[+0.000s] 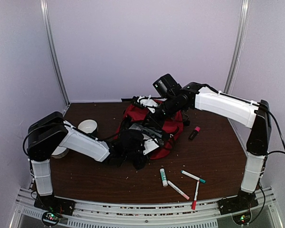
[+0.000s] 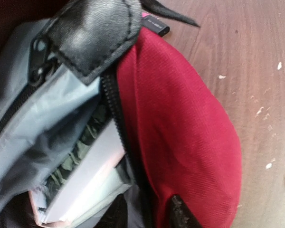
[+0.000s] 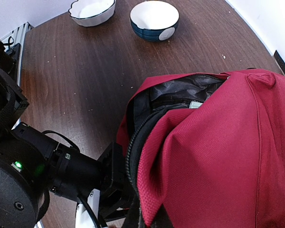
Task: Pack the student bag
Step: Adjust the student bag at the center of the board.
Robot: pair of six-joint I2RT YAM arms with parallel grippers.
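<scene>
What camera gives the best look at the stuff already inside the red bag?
The left wrist view: it looks straight into the student bag, showing pale book-like items against grey lining. The right wrist view shows the opening from the side, contents mostly hidden. In the top view it is small and largely covered.

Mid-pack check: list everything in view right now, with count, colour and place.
bag: 1, red, table centre, open
book: at least 1, white, inside bag
blue bowl: 1, blue with white inside, left of bag
white bowl: 1, white, left of bag, beyond the blue one
highlighter: 1, pink, right of bag
glue stick: 1, white and green, in front of bag
markers: 3, white, one green-capped and two red-capped, front right
table: 1, dark brown
left gripper: 1, black, at bag opening
right gripper: 1, black, shut, at bag's far edge
</scene>
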